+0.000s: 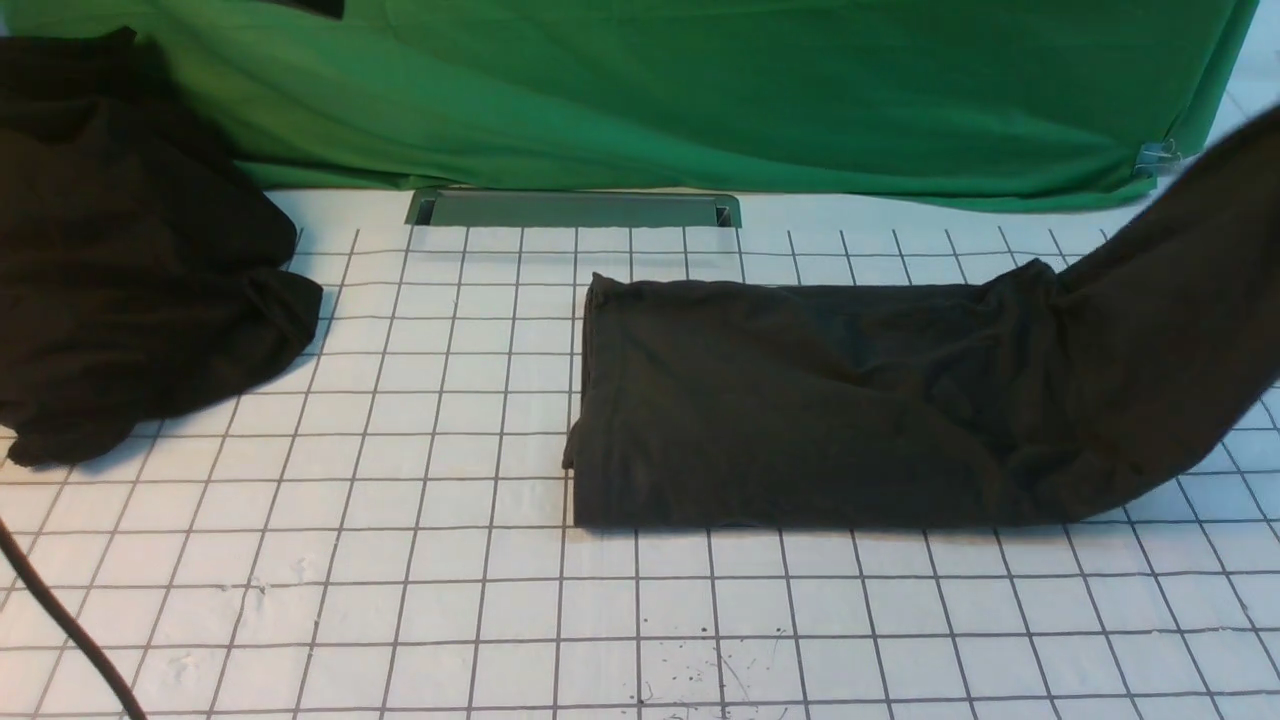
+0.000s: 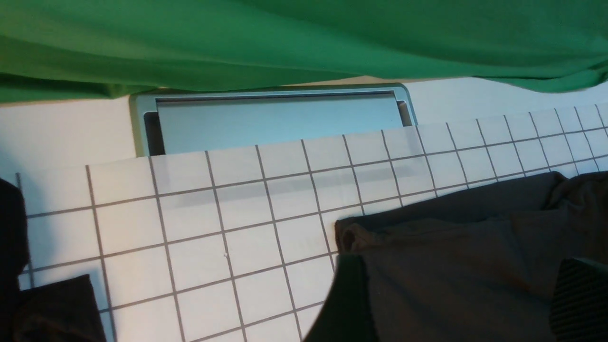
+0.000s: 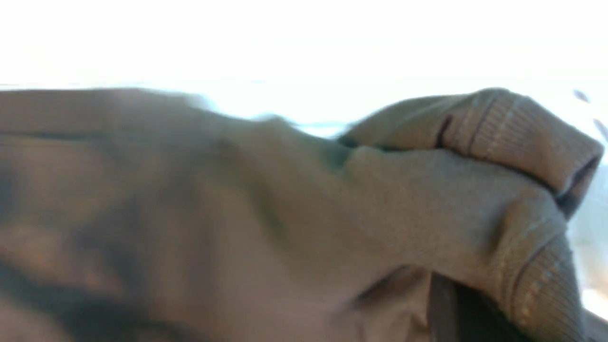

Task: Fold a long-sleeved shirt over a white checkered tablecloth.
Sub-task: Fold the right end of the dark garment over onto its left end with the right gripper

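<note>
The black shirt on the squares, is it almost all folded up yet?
Not quite! Most of the shirt looks folded into a long, flat shape on the checkered tablecloth. Right now the robot's right gripper is shut on the shirt, lifting that end up. Still left, I think: bringing the lifted end over and laying it flat. The left gripper is open and holds nothing.
</note>
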Robot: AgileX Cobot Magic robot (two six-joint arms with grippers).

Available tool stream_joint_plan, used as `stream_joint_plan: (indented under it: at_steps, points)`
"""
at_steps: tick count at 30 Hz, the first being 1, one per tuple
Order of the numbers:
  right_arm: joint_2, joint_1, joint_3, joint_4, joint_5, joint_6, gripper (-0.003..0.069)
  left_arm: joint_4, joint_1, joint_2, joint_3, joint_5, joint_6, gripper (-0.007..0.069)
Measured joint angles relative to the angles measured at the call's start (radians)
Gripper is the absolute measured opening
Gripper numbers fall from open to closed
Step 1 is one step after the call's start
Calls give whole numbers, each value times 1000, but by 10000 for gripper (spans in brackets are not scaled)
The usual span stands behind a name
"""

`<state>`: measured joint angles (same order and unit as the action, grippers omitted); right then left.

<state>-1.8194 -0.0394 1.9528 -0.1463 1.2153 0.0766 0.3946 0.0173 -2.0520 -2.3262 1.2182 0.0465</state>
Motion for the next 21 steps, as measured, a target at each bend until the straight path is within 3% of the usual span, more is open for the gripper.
stream_joint_plan:
  at_steps: [4,11,18,21]
  points:
    - [-18,-215,1,6,-13,129,31,-31,-5,0,0,0,0,516]
    - [-145,-465,3,9,-150,289,53,-24,-5,0,0,0,2,516]
    - [-305,-594,3,11,-359,376,94,-19,-5,0,0,0,2,516]
    - [-367,-628,3,11,-443,392,153,-15,-5,0,0,0,2,516]
